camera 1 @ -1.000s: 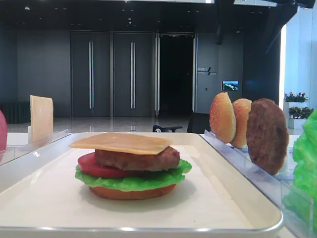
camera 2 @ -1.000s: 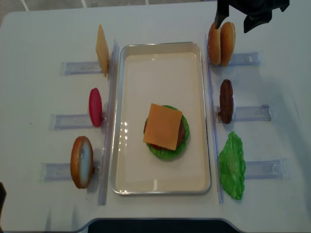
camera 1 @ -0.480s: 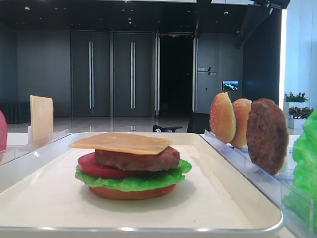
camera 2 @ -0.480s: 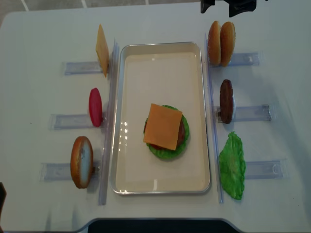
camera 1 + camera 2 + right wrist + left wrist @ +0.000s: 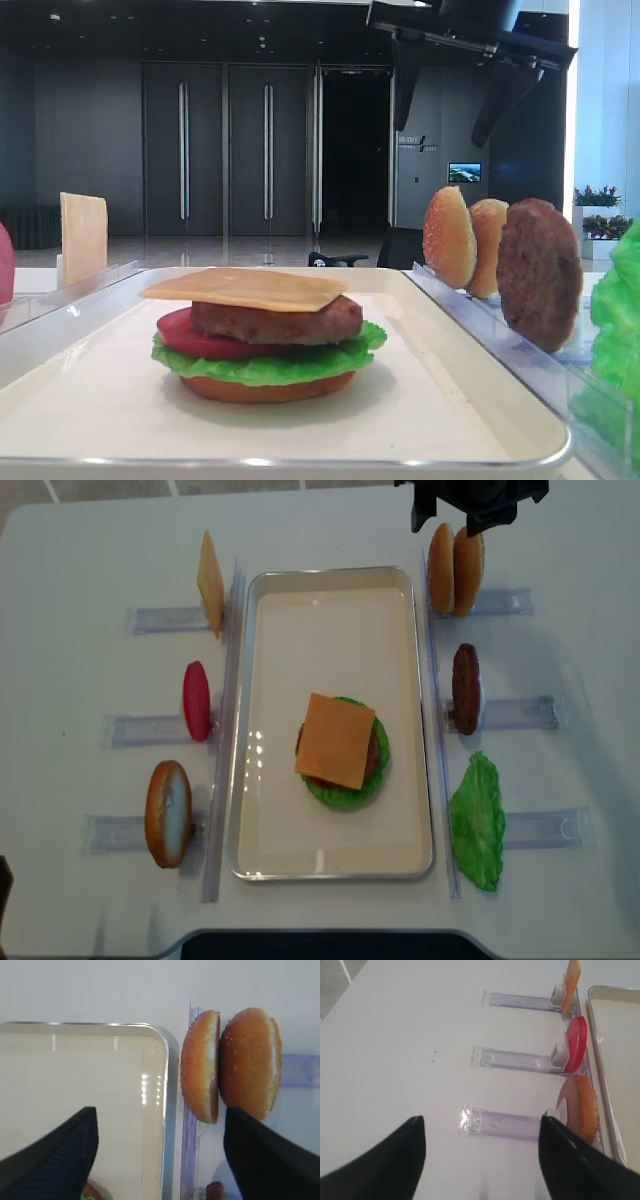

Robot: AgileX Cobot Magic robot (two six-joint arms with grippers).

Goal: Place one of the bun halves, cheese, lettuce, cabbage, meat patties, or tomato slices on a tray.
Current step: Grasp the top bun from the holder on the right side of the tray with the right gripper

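your right end effector (image 5: 451,522) has swung in over the two sesame-speckled golden bun halves (image 5: 455,569) at the worktop's far right edge, jaws wide, nothing held; the grasp comes next.

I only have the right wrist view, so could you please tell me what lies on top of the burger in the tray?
Observer: A square cheese slice lies on top, directly over a meat patty.
Operator: Thank you. How high is the right gripper above the two bun halves?
Observer: The low side view shows the right gripper open and well clear above the bun halves, touching neither.
Operator: And could you describe the left gripper?
Observer: The left gripper is open and empty, above the clear racks on the other side of the tray.
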